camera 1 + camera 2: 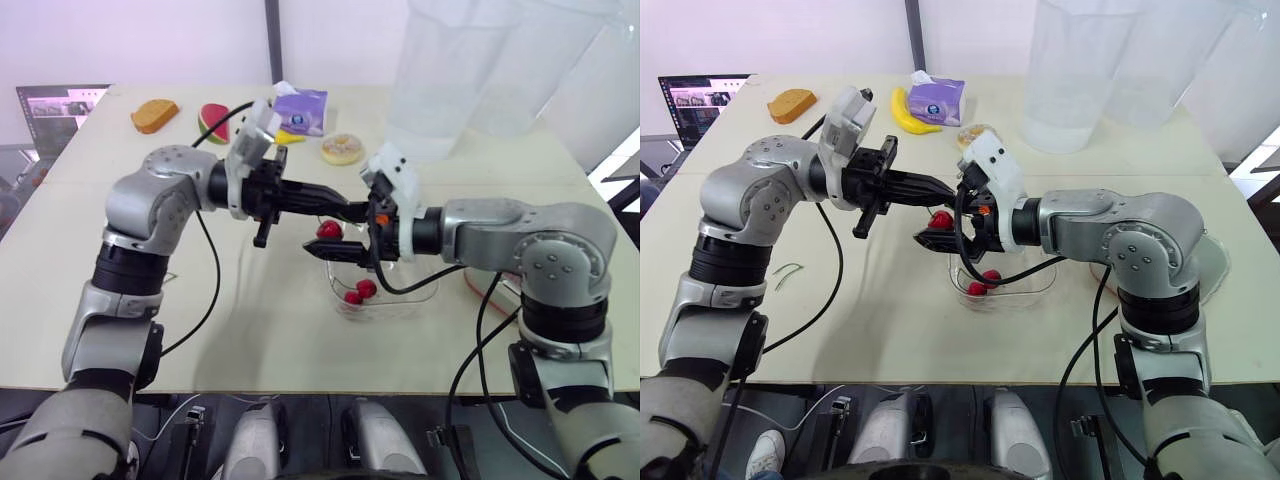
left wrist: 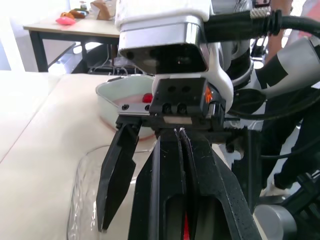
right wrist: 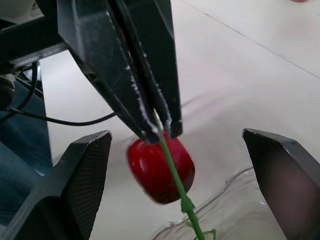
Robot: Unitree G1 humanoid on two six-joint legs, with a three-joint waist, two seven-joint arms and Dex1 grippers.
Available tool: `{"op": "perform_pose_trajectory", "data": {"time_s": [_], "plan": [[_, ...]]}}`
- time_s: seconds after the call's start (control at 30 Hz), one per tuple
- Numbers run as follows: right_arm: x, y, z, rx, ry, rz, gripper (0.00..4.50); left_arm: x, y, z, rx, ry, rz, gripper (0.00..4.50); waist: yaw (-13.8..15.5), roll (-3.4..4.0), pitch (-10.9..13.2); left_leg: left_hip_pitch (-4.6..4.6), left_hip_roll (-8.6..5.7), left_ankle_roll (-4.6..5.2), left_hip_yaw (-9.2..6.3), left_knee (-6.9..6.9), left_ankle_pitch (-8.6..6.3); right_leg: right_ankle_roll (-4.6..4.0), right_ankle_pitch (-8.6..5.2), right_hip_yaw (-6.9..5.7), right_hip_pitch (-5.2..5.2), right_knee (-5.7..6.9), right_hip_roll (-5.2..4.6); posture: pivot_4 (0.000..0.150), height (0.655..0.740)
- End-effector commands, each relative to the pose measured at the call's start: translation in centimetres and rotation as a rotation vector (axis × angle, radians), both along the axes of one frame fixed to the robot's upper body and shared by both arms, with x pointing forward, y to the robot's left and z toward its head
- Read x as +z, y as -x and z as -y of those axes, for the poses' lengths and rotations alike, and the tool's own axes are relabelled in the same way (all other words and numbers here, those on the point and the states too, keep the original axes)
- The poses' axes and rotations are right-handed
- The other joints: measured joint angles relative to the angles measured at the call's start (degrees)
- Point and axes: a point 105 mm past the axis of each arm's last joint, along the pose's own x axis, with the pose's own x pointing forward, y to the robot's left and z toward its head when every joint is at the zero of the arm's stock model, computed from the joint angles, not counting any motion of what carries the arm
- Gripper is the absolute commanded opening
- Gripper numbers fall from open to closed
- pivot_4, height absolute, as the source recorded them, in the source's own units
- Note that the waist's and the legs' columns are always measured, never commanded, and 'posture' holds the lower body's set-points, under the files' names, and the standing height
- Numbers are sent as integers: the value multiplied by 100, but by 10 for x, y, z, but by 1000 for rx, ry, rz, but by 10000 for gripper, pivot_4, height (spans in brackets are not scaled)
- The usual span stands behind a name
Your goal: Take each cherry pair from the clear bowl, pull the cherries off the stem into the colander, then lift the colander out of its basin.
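Two black fingers of the left gripper [image 1: 335,210] are pressed together on a thin green stem [image 3: 189,207]. The stem runs down from their tips toward the clear plastic bowl [image 1: 420,295] on the cream table. One glossy red cherry [image 3: 160,170] hangs on that stem just under the tips, above the bowl's near-left edge.

The right gripper [image 1: 330,245] faces it from the opposite side with its fingers spread wide. They stand either side of the cherry and touch neither fruit nor stem. It is the nearer free tool, and probably needs only to close and pull across the stem's line.

Two more red cherries [image 1: 360,292] lie in the bowl directly below. The pale basin holding the colander [image 2: 107,95] sits well off to the robot's right, past the right forearm. A cherry pulled free here would likely drop back into the bowl rather than the colander.

A yellow banana [image 1: 905,112], a purple tissue pack [image 1: 940,100] and a bread slice [image 1: 792,103] lie at the far edge, clear of the work.
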Motion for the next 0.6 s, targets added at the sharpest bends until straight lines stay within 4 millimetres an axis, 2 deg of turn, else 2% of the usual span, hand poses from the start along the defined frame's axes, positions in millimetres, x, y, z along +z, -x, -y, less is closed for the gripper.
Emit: {"op": "perform_pose_trajectory", "data": {"time_s": [0.03,0.1,0.2,0.37,0.4,0.47,0.6], "plan": [[12,1,-2,17,-18,55,44311,11,2,2,-9,10,53,0,-9,0,0,0,0,0,0,0,0,0,0,0,0,0,0,1500,7400],[11,2,-2,22,-14,55,44311,11,2,2,-8,11,53,0,-6,0,0,0,0,0,1,0,0,0,0,1,0,0,-1,1500,7400],[11,2,-2,24,-12,56,35845,11,2,3,-9,12,53,0,-3,0,0,0,-1,0,1,0,0,0,0,0,0,0,-2,1500,7400],[8,2,0,21,2,54,10865,12,3,3,-10,15,53,0,-3,0,0,0,-1,0,1,0,0,0,0,0,0,0,-3,1500,7400],[7,2,0,22,6,52,7431,12,3,3,-10,15,53,0,-3,0,0,0,-1,0,1,0,0,0,0,0,0,0,-3,1500,7400],[6,3,0,27,6,50,5386,12,2,3,-8,14,53,0,-3,0,0,0,-1,0,1,0,0,0,0,0,0,0,-3,1500,7400],[4,7,1,41,14,45,5386,13,2,3,-5,14,55,0,-4,0,0,0,-1,0,1,0,0,0,0,0,0,0,-3,1500,7400]]}}
